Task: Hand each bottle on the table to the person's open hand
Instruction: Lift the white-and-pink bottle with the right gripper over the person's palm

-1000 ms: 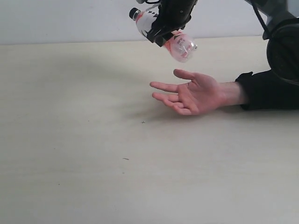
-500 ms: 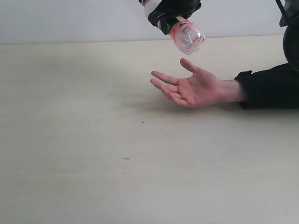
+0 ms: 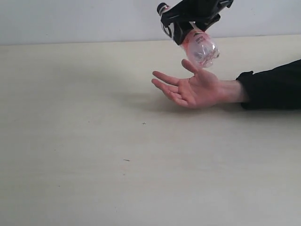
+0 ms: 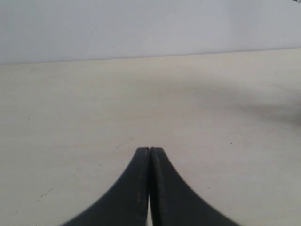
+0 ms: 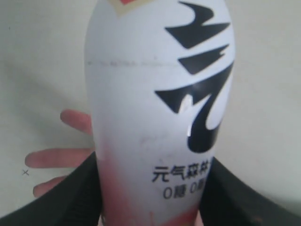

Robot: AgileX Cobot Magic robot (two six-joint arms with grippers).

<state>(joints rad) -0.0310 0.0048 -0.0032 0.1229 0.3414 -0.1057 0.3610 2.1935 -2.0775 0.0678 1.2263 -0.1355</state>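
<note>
A clear bottle with a pink-and-white label and black cap (image 3: 195, 40) hangs tilted in the air, its base just above the person's open hand (image 3: 193, 89). My right gripper (image 3: 188, 23) is shut on the bottle's middle. In the right wrist view the bottle (image 5: 157, 108) fills the frame between my two black fingers (image 5: 66, 197), with the hand's fingers (image 5: 59, 157) showing beneath it. The hand rests palm up on the pale table (image 3: 94, 141). My left gripper (image 4: 149, 150) is shut and empty over bare tabletop. No other bottles are in view.
The person's black sleeve (image 3: 273, 89) lies along the table's right side. A pale wall (image 3: 70, 19) runs behind the table's far edge. A few tiny dark specks (image 3: 144, 123) dot the tabletop.
My right gripper has carried the bottle rightward and up, so its base now hangs just over the palm. The hand has lifted slightly and tilted toward the bottle.
</note>
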